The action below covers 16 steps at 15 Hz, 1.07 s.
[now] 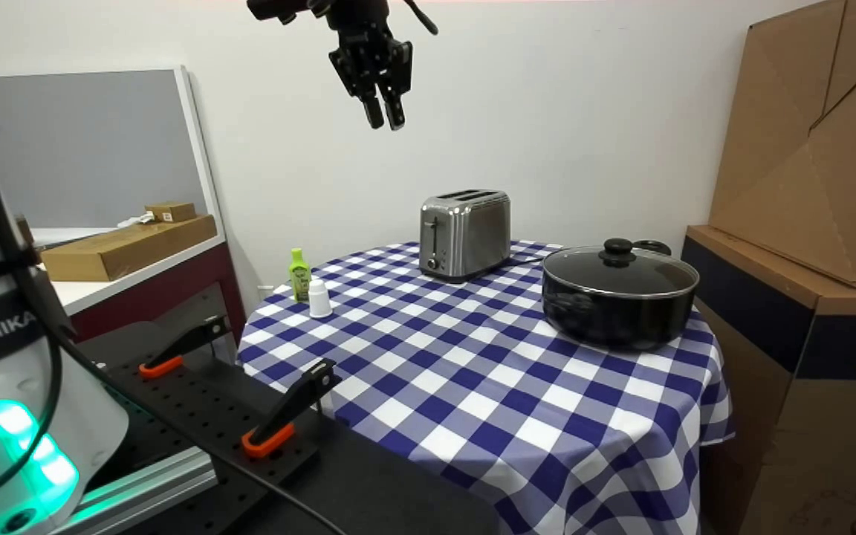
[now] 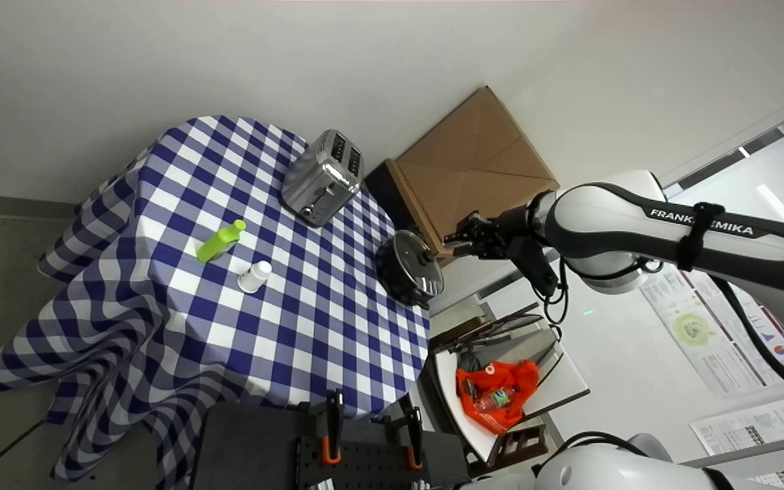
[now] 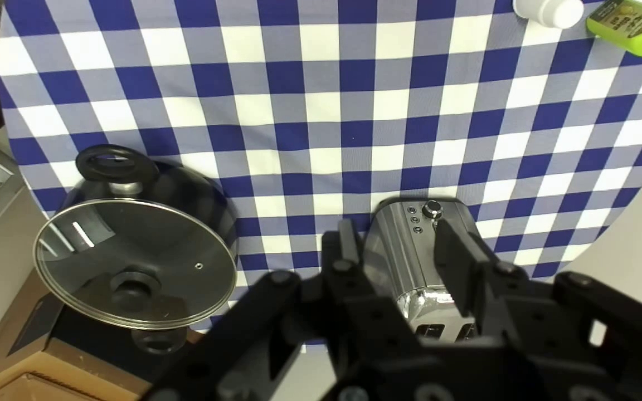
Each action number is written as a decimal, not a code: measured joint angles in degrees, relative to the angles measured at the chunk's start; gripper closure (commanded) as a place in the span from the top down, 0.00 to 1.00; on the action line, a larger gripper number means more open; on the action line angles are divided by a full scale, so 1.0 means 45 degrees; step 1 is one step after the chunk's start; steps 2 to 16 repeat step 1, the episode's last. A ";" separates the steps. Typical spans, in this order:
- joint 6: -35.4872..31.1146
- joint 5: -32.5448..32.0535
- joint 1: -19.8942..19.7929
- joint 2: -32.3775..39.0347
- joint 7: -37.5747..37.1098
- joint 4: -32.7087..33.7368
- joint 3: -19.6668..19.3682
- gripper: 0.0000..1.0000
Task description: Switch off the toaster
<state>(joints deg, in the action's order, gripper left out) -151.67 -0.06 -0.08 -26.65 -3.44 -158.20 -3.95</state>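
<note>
Toaster (image 1: 467,236), 2-slot metal, looks stiff and slick. My empty fingers (image 3: 459,264) stand apart; I'd touch only its buttons (image 3: 414,220).

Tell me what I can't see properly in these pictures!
Toaster, wrist view: the gripper covers part; any words by its buttons are too small.
Inside the pot, all views: dark lid hides it.
Green bottle, wrist view: right edge cuts off its tip; label too blurry to read.
White container, wrist view: top edge cuts it.
</note>
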 measured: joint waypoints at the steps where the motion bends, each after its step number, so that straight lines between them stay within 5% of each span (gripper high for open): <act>1: 0.0000 0.0000 0.0000 0.0000 0.0000 0.0000 0.0000 0.42; 16: 0.0000 0.0000 0.0000 0.0000 0.0000 0.0000 0.0000 0.42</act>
